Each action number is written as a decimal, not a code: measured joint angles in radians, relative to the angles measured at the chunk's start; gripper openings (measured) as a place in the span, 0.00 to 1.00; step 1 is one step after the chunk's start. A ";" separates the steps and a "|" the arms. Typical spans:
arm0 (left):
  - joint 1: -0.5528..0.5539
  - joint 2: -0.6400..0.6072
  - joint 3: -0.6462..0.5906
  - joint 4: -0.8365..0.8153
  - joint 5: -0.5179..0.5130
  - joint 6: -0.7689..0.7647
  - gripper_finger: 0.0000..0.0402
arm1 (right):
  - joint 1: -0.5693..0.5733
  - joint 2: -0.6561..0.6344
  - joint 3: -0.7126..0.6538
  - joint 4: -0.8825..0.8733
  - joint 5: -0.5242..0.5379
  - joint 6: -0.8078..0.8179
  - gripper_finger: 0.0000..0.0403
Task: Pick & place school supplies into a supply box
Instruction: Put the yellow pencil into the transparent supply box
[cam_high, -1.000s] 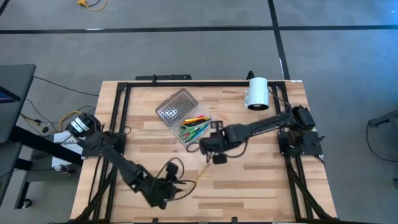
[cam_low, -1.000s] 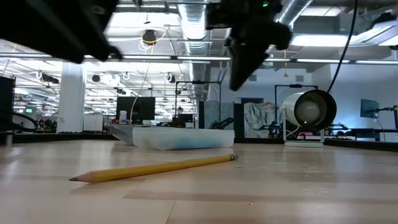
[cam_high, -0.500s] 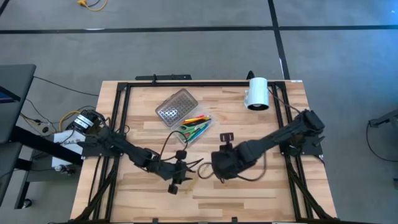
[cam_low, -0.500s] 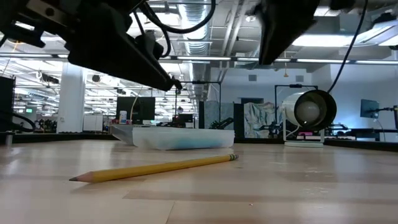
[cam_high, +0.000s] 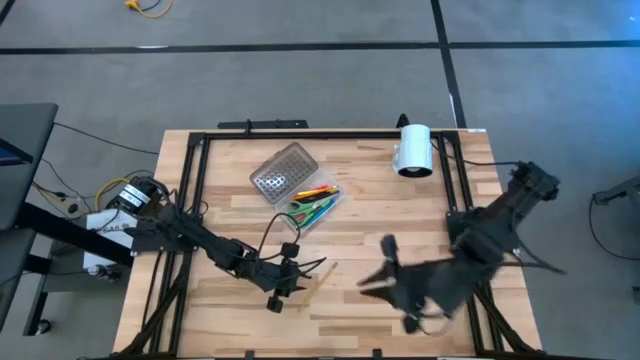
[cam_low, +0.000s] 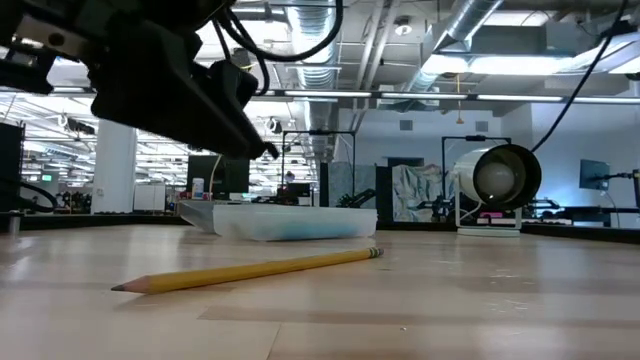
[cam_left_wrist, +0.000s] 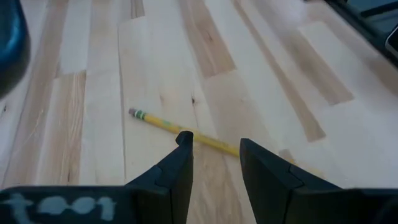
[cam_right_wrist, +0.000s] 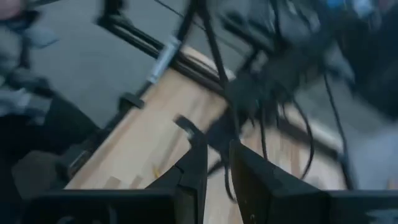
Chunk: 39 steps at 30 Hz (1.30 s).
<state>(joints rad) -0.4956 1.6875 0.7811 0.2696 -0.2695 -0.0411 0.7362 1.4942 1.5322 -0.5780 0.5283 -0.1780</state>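
Now my left tool (cam_left_wrist: 211, 155) hangs released over the yellow pencil (cam_left_wrist: 186, 134) on the desk (cam_left_wrist: 93, 124); it's light, stiff and prone to rolling, so I'd pinch mid-shaft.

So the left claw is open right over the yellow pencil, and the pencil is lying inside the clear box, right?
Not quite. The open left claw is over the yellow wooden pencil, but the pencil lies on the bare wooden table, apart from the clear plastic box. The high view shows it.
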 joint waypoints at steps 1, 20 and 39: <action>0.000 0.000 0.000 -0.011 0.000 -0.001 0.31 | 0.021 -0.009 0.000 0.009 0.004 -0.048 0.16; -0.001 0.000 0.000 -0.055 -0.003 0.007 0.31 | -0.218 -0.234 -0.421 0.353 -0.239 -0.039 0.16; 0.007 0.000 0.002 -0.015 -0.060 0.000 0.31 | -0.516 -0.679 -1.038 0.870 -0.418 0.000 0.16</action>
<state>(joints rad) -0.4888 1.6875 0.7826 0.2547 -0.3296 -0.0409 0.2201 0.8156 0.4938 0.2925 0.1107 -0.1777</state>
